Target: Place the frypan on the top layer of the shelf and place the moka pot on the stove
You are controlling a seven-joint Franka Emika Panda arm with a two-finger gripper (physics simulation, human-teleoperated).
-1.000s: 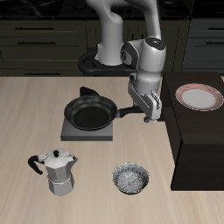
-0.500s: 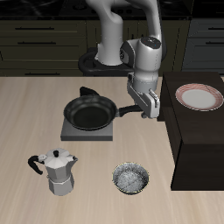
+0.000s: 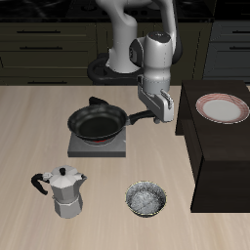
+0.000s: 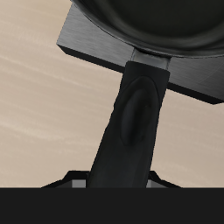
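Just above the stove [image 3: 100,145], near the middle of the surface [image 3: 29,127], the frypan [image 3: 97,121] is held tilted, its bowl covering most of the grey plate and overhanging the plate's back edge. Its handle [image 3: 143,117] runs out sideways beyond the stove edge toward the shelf [image 3: 223,161]. The gripper [image 3: 161,109] is at the handle's outer end, pinching it; the wrist view shows the handle [image 4: 133,122] passing straight back between the jaws, with the pan rim [image 4: 162,26] and a corner of the stove [image 4: 96,39] beyond it. The pan base is raised just off the burner. The moka pot [image 3: 64,191] stands upright on the surface nearer the front edge, well apart from the stove. A small metal bowl [image 3: 146,199] rests beside it, also near the front edge. On the shelf top lies a plate [image 3: 222,107] with a red rim, toward the back.
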